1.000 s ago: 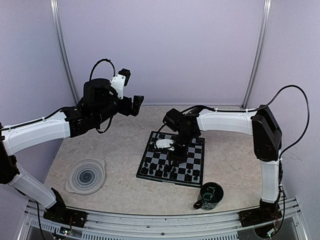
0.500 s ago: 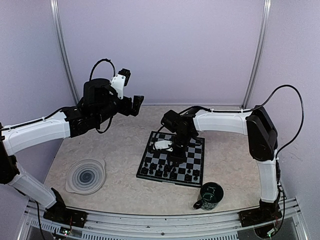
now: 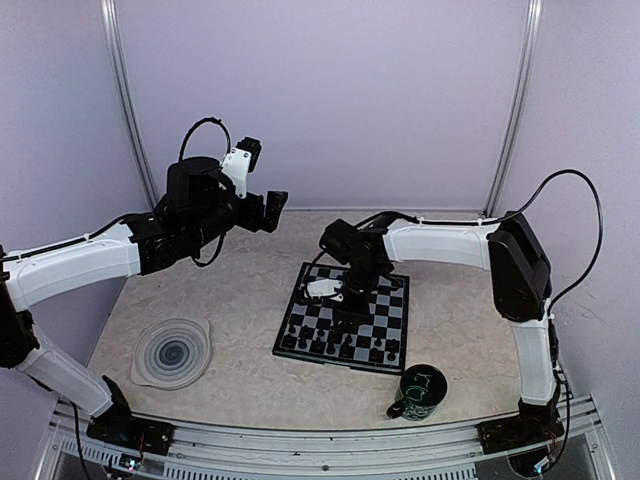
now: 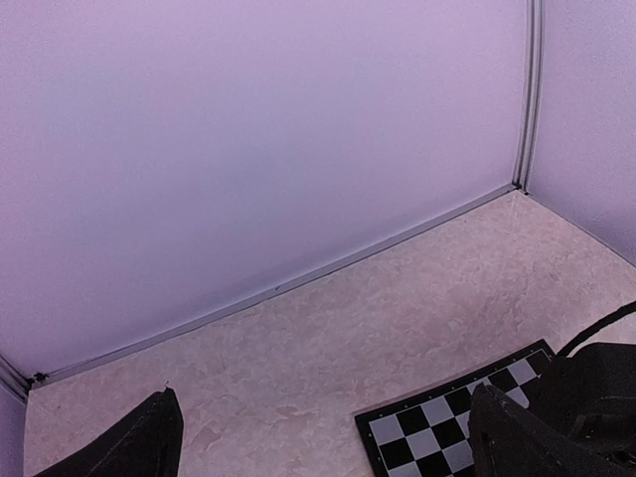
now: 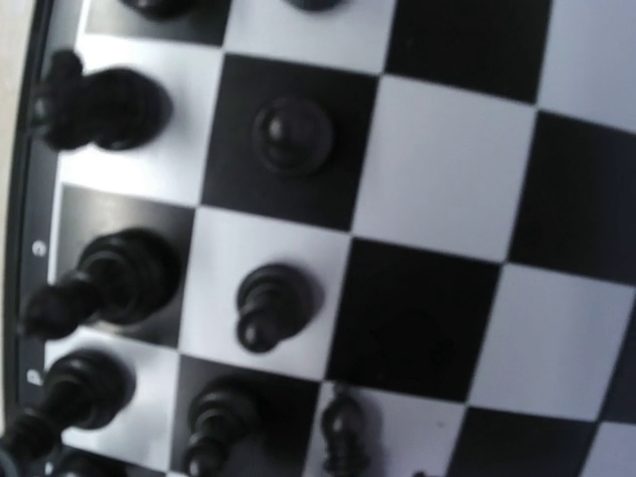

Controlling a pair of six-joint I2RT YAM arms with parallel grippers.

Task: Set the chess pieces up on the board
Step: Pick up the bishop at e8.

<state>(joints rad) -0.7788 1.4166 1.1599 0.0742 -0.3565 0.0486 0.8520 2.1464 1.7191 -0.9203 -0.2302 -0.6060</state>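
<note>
Right of the desk's middle, towards its near edge, lies the flat chequered board (image 3: 345,322), with pieces (image 5: 270,303) crowding its near rows. They look light, hard, glossy and easily toppled, so pinch the narrow neck from above. The right gripper (image 3: 350,305) hovers low over them, and I cannot tell how far open it is. The left gripper (image 3: 276,206) gapes empty, high towards the far left corner.
</note>
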